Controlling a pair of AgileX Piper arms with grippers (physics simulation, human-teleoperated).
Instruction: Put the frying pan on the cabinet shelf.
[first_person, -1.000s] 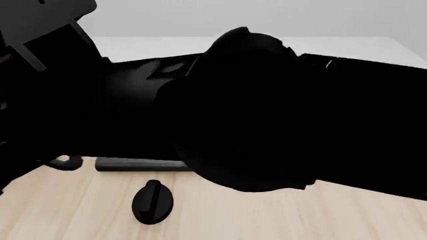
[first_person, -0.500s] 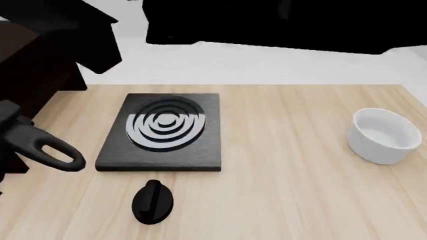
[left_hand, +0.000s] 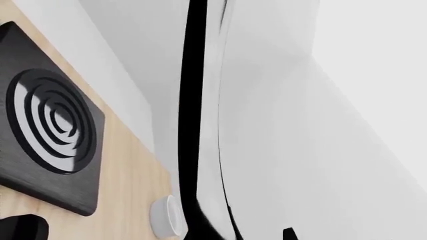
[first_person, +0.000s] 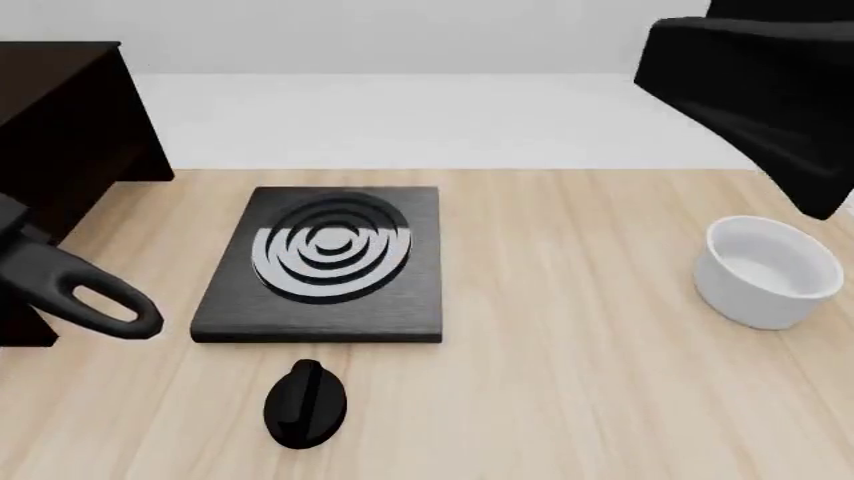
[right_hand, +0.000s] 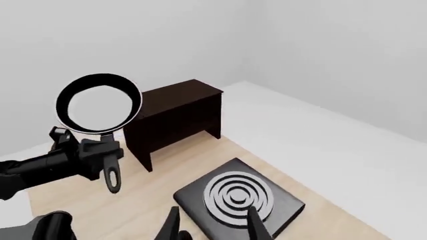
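Inspector: State of the left gripper (right_hand: 93, 152)?

Assessor: In the right wrist view it sits at the left of the frame, clamped on the handle of the frying pan (right_hand: 99, 103). The pan is held in the air, tipped up on edge, its pale inside facing that camera. The eyelet end of the handle hangs below the gripper.

Inspector: And the pan against the cabinet (right_hand: 175, 117)?

Assessor: It is seen at the cabinet's upper left corner. Whether they touch I cannot tell. In the front view only the handle's eyelet (first_person: 96, 300) shows, at the left edge, in front of the cabinet (first_person: 67, 130).

Inspector: Right gripper (right_hand: 213, 227)?

Assessor: Fingers apart at the bottom of its own view, holding nothing, up at the right in the front view.

Inspector: Remaining items?

Assessor: On the tabletop (first_person: 574, 380), burner plate (first_person: 320, 265) left of centre, black knob (first_person: 306, 403) just below it, white bowl (first_person: 767, 272) at right
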